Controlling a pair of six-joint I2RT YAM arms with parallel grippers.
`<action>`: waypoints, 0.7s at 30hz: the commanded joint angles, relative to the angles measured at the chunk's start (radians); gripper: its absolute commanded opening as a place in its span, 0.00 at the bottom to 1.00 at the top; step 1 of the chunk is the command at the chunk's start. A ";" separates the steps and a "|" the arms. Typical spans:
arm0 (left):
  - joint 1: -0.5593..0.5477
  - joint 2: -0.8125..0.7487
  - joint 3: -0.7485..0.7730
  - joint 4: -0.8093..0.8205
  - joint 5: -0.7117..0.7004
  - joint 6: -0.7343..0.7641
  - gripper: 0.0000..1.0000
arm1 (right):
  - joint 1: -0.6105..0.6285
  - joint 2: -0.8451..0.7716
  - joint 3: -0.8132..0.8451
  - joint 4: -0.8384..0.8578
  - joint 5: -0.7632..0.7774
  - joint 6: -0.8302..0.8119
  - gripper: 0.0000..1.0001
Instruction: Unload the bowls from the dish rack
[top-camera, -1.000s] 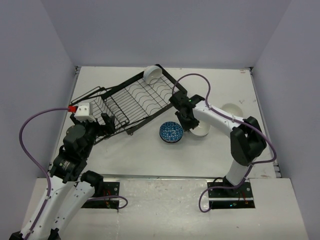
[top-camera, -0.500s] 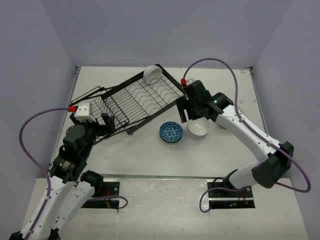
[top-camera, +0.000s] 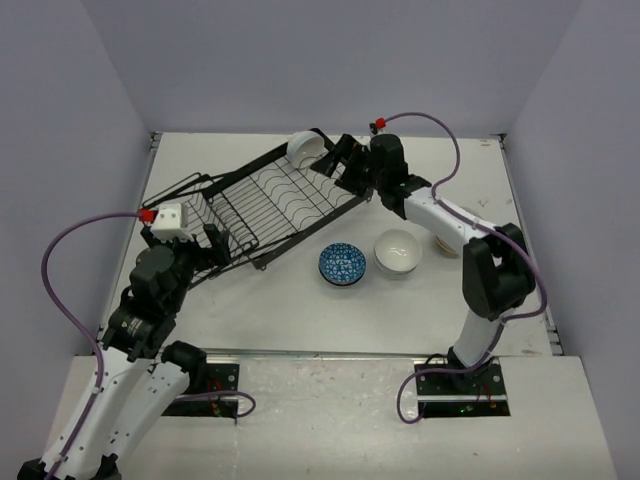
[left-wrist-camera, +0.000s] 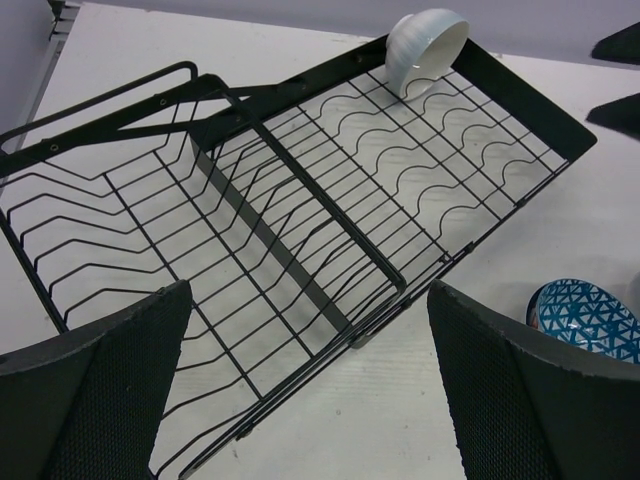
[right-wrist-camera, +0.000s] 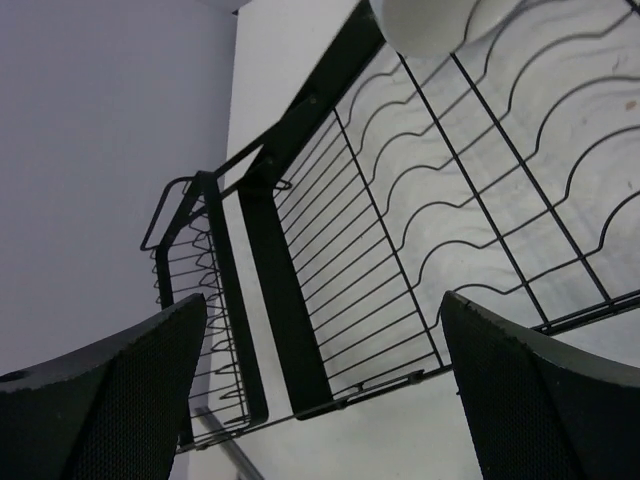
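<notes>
Right hand is hovering, fingers spread wide and empty, just beside the plain white ceramic bowl, which is leaning at the far corner of the long black wire dish rack, to its left; the left hand, also spread, is standing well apart.

One bowl sits in the far corner of the dish rack.

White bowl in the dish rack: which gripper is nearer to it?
Right. The right gripper hovers beside the bowl at the dish rack's far corner; the left gripper sits at its opposite, near-left end.
</notes>
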 joint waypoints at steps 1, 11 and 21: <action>0.007 0.013 -0.004 0.037 -0.021 0.010 1.00 | 0.011 0.031 -0.042 0.295 -0.086 0.263 0.99; -0.002 0.418 0.289 -0.057 0.060 -0.091 1.00 | 0.046 -0.293 -0.191 0.063 0.388 0.004 0.99; -0.173 1.085 0.902 -0.159 -0.140 0.142 1.00 | -0.026 -0.790 -0.500 -0.171 0.353 -0.240 0.99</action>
